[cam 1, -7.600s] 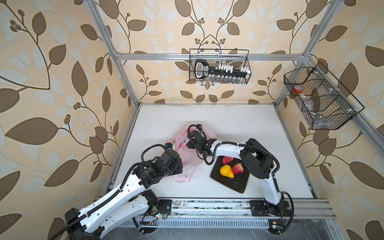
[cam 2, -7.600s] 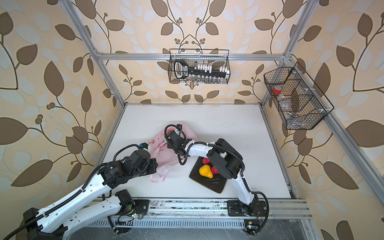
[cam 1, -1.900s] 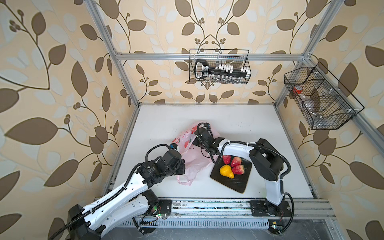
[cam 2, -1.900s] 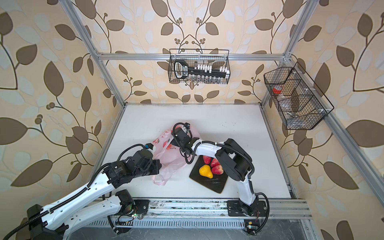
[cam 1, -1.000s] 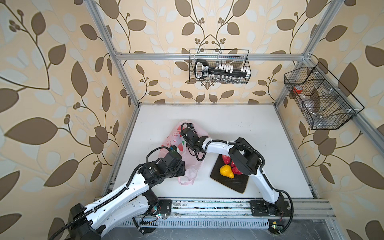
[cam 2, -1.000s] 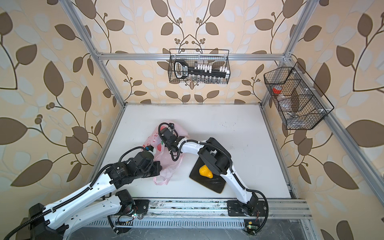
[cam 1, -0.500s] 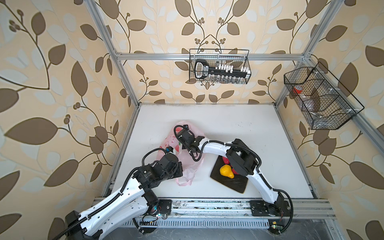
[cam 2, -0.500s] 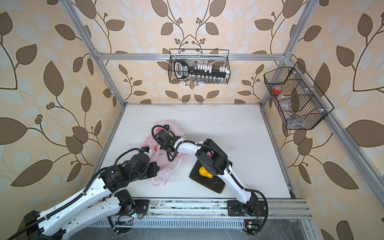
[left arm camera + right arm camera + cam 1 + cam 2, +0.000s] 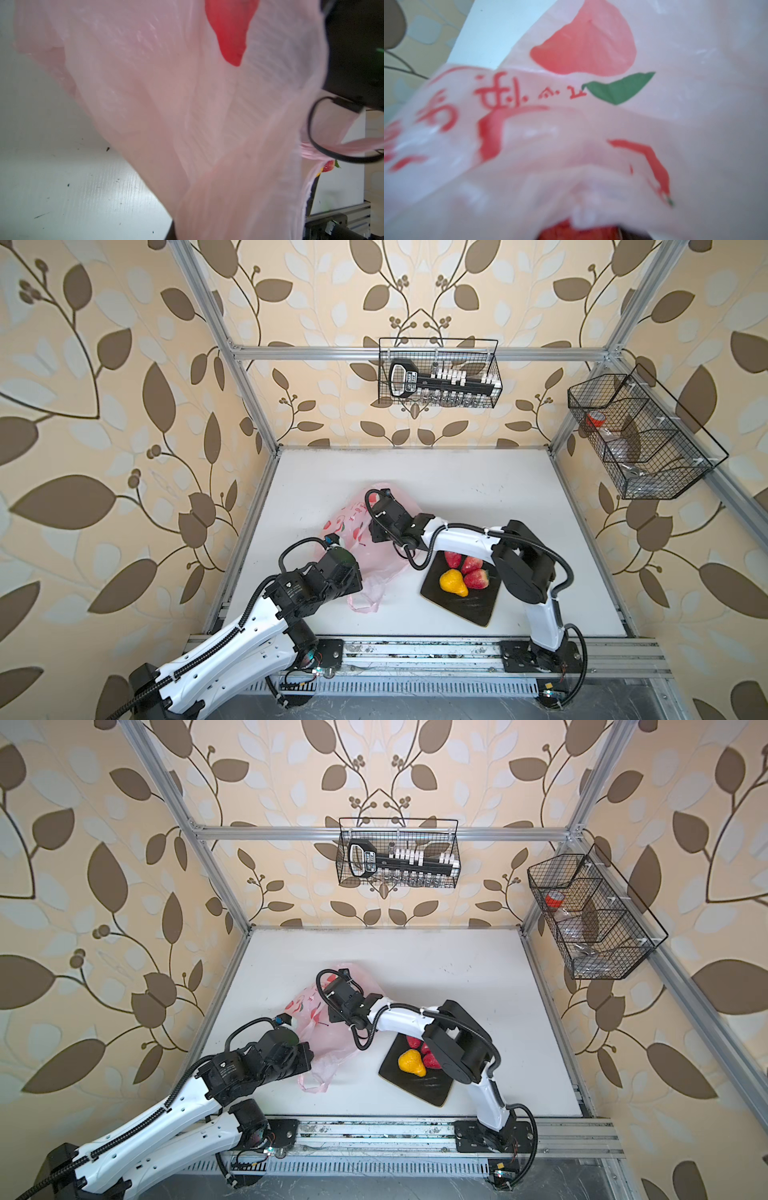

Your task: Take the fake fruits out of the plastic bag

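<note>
While left claw [image 9: 354,571] clamps the plastic bag [image 9: 384,570], four fake fruits [image 9: 453,583] lie on the plate [image 9: 469,609]; right claw [image 9: 376,535] unreadable.

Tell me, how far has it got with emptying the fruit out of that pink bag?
Done: four fruits lie on the black plate, three red and one yellow. In hand: the left gripper pinches the bag by its edge, while the right gripper reaches inside; something red shows near it, perhaps another fruit. Left: whatever the bag hides, which cannot be counted from here.
</note>
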`<state>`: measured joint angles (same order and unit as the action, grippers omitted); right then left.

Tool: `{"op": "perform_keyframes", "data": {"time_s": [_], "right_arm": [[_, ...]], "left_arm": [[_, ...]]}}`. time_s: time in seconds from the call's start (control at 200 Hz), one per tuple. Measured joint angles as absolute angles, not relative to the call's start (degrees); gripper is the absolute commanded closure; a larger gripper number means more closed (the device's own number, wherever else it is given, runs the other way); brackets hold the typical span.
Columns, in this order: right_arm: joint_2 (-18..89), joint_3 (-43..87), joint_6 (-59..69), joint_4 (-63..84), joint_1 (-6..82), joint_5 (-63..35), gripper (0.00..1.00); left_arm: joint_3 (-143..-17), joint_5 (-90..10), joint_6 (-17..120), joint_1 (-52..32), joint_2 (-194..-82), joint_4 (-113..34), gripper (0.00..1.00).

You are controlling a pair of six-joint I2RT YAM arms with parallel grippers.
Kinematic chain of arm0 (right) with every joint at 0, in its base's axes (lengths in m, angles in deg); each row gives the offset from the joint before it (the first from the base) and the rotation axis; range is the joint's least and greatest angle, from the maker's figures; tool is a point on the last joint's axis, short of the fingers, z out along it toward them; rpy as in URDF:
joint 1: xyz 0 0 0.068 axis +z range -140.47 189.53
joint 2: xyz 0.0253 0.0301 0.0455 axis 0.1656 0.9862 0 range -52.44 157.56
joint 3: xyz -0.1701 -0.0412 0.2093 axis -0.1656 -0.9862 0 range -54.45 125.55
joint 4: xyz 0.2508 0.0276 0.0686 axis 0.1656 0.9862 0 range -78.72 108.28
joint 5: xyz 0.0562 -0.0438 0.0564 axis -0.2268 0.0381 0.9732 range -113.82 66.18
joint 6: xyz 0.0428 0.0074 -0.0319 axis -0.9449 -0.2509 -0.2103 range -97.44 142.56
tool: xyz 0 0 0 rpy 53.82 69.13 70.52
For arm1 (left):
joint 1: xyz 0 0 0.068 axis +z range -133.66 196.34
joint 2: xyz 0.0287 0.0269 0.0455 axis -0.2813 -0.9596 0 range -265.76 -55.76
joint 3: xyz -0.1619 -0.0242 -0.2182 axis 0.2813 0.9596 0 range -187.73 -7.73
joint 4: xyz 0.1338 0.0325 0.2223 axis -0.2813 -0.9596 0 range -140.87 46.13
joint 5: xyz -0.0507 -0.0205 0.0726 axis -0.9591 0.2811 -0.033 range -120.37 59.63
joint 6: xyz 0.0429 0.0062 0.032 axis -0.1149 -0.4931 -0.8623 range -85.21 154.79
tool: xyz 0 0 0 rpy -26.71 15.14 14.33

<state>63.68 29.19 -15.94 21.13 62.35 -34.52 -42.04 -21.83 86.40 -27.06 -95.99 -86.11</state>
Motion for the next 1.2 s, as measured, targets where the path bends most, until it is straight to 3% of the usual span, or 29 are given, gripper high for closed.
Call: {"op": "perform_keyframes", "data": {"time_s": [0.44,0.675,0.845,1.204], "right_arm": [[33.82,8.14,-7.94,25.98,62.55,-13.63,0.73],[16.27,-2.29,-7.35,33.13,62.94,-11.46,0.73],[5.54,-9.17,-16.1,39.49,63.53,-16.01,0.72],[-13.59,-21.61,-47.37,60.39,66.55,-26.72,0.72]], "left_arm": [[-43.33,-16.39,89.4,-27.06,-98.59,-85.28,1.0],[-43.77,-14.79,90.62,-27.06,-99.88,-84.27,1.0],[-43.77,-14.73,91.45,-27.06,-100.42,-84.16,1.0],[-43.77,-14.73,92.5,-27.06,-100.51,-82.96,1.0]]}}
